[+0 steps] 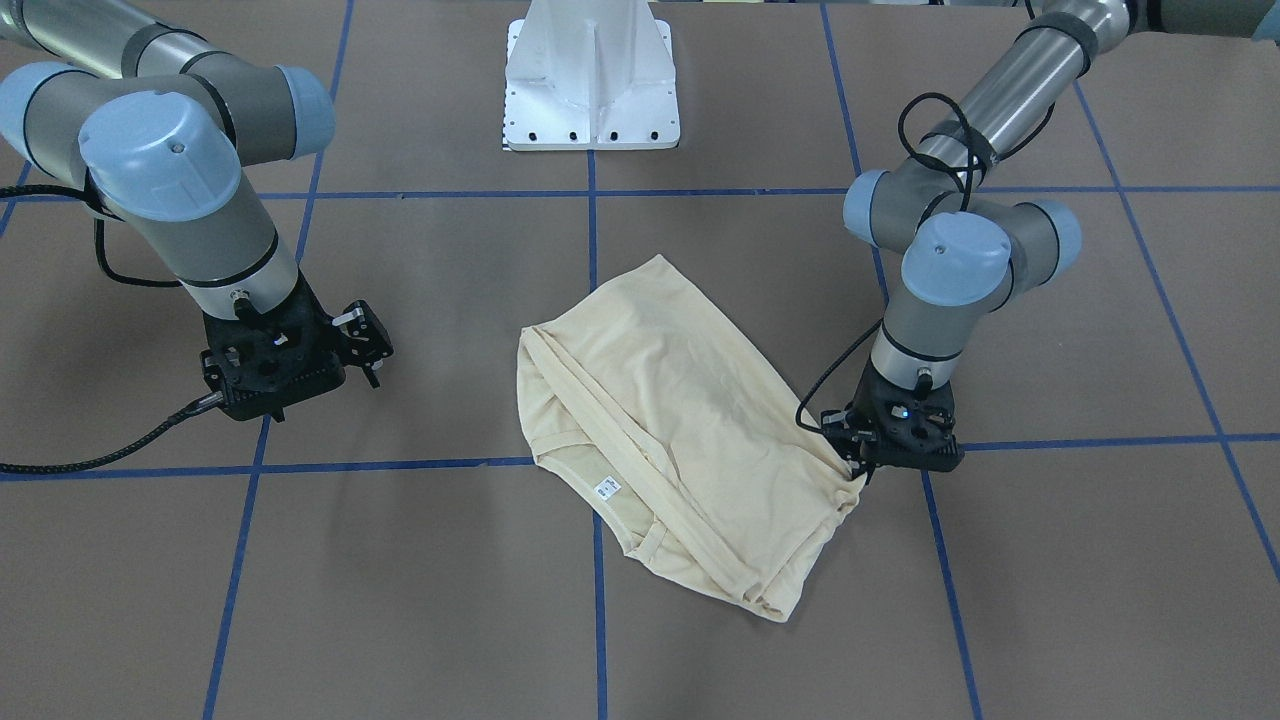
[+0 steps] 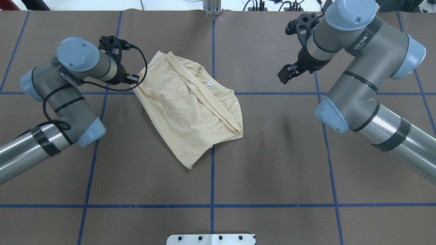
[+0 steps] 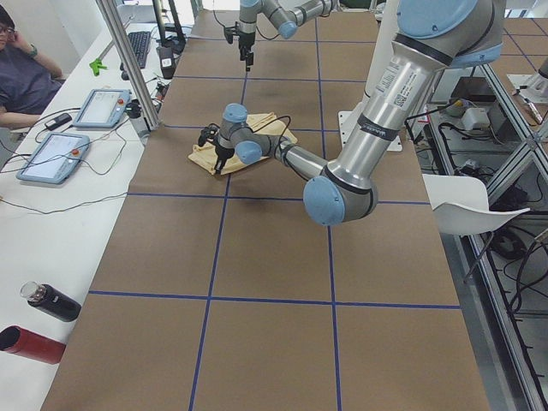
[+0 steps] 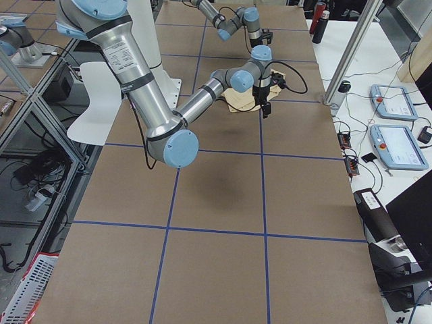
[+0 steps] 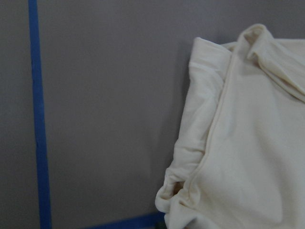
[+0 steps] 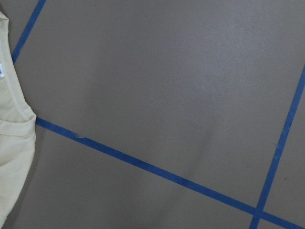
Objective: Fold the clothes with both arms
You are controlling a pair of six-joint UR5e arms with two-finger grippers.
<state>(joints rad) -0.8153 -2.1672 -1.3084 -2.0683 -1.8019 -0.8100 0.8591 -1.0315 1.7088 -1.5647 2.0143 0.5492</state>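
One folded T-shirt [image 1: 670, 400] | left pincer [image 1: 862, 472] clamps its corner | right pincer [image 1: 365, 345] apart

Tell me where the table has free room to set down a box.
The wide stretch between the shirt and the white base is bare, as is the patch between the shirt and the right tool. It is crowded where the left tool meets the shirt's corner.

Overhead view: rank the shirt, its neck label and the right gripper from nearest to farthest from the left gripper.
1. The shirt: touching, with its left edge bunched in the left gripper.
2. The label: on the collar, near the table's middle line.
3. The right gripper: far across on the view's right, clear of the cloth.
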